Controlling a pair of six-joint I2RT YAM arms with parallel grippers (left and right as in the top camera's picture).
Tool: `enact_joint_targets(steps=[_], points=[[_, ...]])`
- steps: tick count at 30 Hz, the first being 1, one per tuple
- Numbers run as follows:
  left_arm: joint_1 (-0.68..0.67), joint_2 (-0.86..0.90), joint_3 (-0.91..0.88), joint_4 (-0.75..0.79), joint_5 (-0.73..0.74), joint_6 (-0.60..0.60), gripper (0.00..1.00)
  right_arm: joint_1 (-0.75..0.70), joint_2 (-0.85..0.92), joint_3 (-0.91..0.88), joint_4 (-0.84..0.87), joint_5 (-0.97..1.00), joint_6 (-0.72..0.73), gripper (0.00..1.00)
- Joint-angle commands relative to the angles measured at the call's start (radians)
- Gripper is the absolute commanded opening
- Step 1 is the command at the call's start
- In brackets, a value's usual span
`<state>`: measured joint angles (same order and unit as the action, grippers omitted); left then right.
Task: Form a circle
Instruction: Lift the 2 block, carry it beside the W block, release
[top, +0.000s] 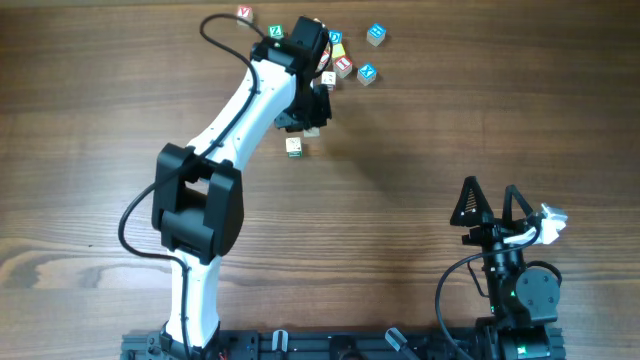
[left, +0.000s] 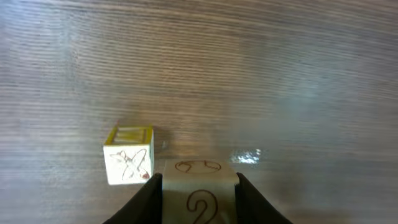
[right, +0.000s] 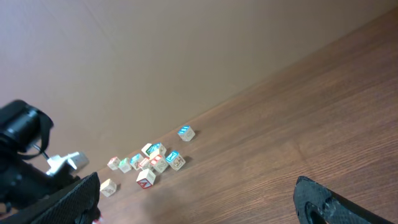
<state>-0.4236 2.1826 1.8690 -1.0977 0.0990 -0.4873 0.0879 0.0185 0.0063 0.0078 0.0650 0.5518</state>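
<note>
The left end effector (left: 199, 180) is clamping a numbered cube (left: 199, 200), with a loose cube (left: 129, 163) lying just beside it. The cluster of cubes (top: 343, 66) is sitting just beyond, nearer this arm. The right end effector (top: 490, 205) is hanging wide open, well apart.

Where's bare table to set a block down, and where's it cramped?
Bare wood runs from the lone cube by the left tool to the right tool, and left of the left arm. Crowded: the cube cluster at the far edge.
</note>
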Motion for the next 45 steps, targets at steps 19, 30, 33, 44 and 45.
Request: enact_joint_targets(steps=[19, 30, 33, 44, 45], points=[[-0.087, 0.025, -0.138, 0.273, -0.213, -0.045, 0.28, -0.006, -0.004, -0.001, 0.006, 0.011, 0.002, 1.00], [-0.089, 0.025, -0.213, 0.351, -0.240, -0.045, 0.28, -0.006, -0.004, -0.001, 0.006, 0.011, 0.002, 1.00], [-0.089, 0.025, -0.214, 0.356, -0.240, -0.045, 0.29, -0.006, -0.004, -0.001, 0.006, 0.011, 0.002, 1.00], [-0.089, 0.025, -0.214, 0.361, -0.239, -0.045, 0.71, -0.006, -0.004, -0.001, 0.006, 0.011, 0.002, 1.00], [-0.089, 0.025, -0.214, 0.361, -0.239, -0.045, 0.80, -0.006, -0.004, -0.001, 0.006, 0.011, 0.001, 1.00]])
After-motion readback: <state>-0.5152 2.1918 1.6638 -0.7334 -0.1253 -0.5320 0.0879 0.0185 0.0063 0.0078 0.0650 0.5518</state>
